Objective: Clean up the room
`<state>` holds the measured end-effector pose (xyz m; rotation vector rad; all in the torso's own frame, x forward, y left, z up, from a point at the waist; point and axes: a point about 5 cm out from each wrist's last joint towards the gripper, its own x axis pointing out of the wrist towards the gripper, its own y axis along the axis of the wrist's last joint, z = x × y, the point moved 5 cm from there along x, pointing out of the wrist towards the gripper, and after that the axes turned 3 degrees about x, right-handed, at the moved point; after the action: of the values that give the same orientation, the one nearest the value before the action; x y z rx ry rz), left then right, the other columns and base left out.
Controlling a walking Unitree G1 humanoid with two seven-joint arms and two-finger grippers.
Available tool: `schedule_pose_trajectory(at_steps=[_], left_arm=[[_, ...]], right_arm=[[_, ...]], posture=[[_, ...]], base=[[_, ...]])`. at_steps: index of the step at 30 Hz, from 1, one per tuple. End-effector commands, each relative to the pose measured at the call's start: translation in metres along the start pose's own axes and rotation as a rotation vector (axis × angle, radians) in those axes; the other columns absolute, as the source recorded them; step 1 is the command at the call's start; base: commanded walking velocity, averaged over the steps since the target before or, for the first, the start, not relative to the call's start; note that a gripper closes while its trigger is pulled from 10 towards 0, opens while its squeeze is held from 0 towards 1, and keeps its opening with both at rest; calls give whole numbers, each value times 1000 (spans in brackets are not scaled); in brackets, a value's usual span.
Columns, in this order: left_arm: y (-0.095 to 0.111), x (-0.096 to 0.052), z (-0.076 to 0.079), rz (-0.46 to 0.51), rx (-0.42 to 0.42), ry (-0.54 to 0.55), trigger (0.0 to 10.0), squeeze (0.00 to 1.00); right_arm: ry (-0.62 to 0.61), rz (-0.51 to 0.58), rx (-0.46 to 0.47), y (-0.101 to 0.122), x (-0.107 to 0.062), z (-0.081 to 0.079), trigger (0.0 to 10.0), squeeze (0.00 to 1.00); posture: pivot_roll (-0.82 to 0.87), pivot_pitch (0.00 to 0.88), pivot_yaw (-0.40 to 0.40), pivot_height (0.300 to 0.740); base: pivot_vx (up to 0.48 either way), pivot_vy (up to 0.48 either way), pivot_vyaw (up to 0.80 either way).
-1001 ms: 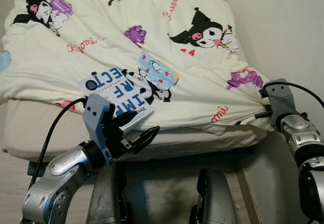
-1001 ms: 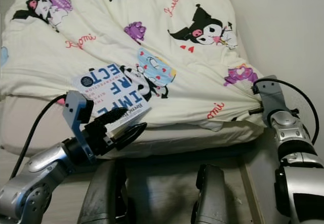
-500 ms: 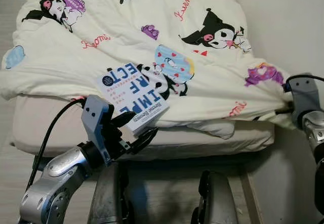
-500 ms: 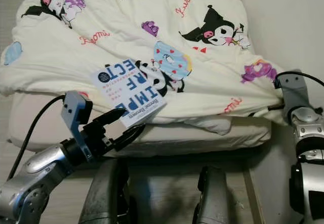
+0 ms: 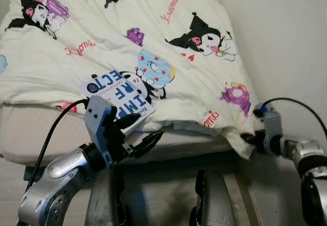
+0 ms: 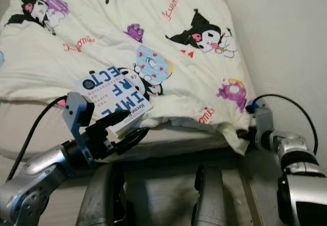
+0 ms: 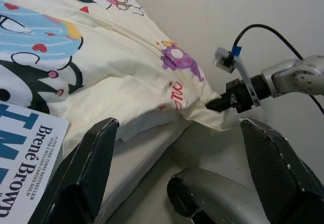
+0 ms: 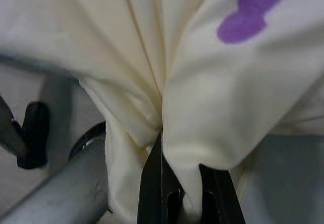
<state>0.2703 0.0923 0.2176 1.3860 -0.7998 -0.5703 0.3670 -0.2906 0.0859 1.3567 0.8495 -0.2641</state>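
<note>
Here, right hand (image 6: 244, 133) pinching duvet (image 5: 153, 42) corner, left hand (image 5: 138, 131) spread, book (image 5: 116, 96) on bed.

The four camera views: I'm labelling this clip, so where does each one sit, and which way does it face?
Left eye view: head, looking down at the duvet and book; both arms, legs.
Right eye view: its stereo twin, same scene.
Left wrist view: along the open left pincer, across the bed's near edge to the right pincer.
Right wrist view: right pincer shut on the duvet corner.
Shared: duvet.
</note>
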Motion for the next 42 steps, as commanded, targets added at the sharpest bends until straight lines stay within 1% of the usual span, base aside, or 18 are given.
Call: schedule_pose_trajectory(at_steps=[1,9,10,11,19,20,26,28,29,32,34,35,36,37,38,40,41,42], left_arm=[[-4,-3,6,-24,-4,-27,10000,0],[-5,-3,6,-27,6,-24,10000,0],[-5,-3,6,-27,9,-22,10000,0],[-5,-3,6,-28,9,-20,10000,0],[-5,-2,8,-29,4,-28,10000,0],[-5,-2,9,-31,-1,-36,10000,0],[-7,-4,15,-38,-17,-55,10000,0],[-8,-4,14,-38,-27,-48,10000,0],[-8,-4,14,-38,-27,-48,10000,0],[-8,-4,11,-30,-35,-27,10000,0],[-12,-2,-18,-46,-13,133,10000,0],[-12,-2,-18,-46,-13,133,10000,0],[-22,-4,-43,-102,32,281,10000,0],[-22,-4,-43,-102,32,281,10000,0],[-32,-10,-69,-169,80,427,10000,0],[-32,-10,-69,-169,80,427,10000,0],[-42,-22,-95,-235,111,579,10000,16],[-42,-22,-95,-235,111,579,10000,16]], right_arm=[[-2,-225,-47,-54,-2,2,0,0],[-197,-246,-129,-55,-9,26,0,0],[-275,-199,-136,-45,-11,34,4941,408],[-330,-158,-130,-37,-13,40,10000,1000],[-395,-83,-95,-18,-19,49,10000,1000],[-416,-84,-106,-14,-24,54,10000,0],[-434,27,-48,20,-46,67,10000,0],[-376,252,68,60,-56,64,10000,0],[-376,252,68,60,-56,64,10000,0],[-283,463,154,97,-64,56,10000,0],[-72,596,112,131,-56,21,10000,0],[-72,596,112,131,-56,21,10000,0],[12,616,49,141,-45,-1,10000,0],[12,616,49,141,-45,-1,10000,0],[65,623,-7,145,-33,-21,10000,0],[65,623,-7,145,-33,-21,10000,0],[86,597,-87,143,-16,-42,10000,0],[86,597,-87,143,-16,-42,10000,0]], posture=[[93,360,-28,546],[94,358,-29,546],[94,358,-31,546],[95,357,-30,546],[98,355,-32,546],[99,353,-32,546],[99,351,-35,546],[95,348,-34,546],[95,348,-34,546],[94,347,-33,546],[80,343,-27,546],[80,343,-27,546],[77,342,-22,546],[77,342,-22,546],[73,341,-20,546],[73,341,-20,546],[67,342,-19,546],[67,342,-19,546]], base=[[0,0,0],[0,0,0],[0,0,0],[0,0,0],[0,0,0],[0,0,0],[0,0,0],[0,0,0],[0,0,0],[0,0,0],[0,0,0],[0,0,0],[0,0,0],[0,0,0],[0,0,0],[0,0,0],[0,0,0],[0,0,0]])
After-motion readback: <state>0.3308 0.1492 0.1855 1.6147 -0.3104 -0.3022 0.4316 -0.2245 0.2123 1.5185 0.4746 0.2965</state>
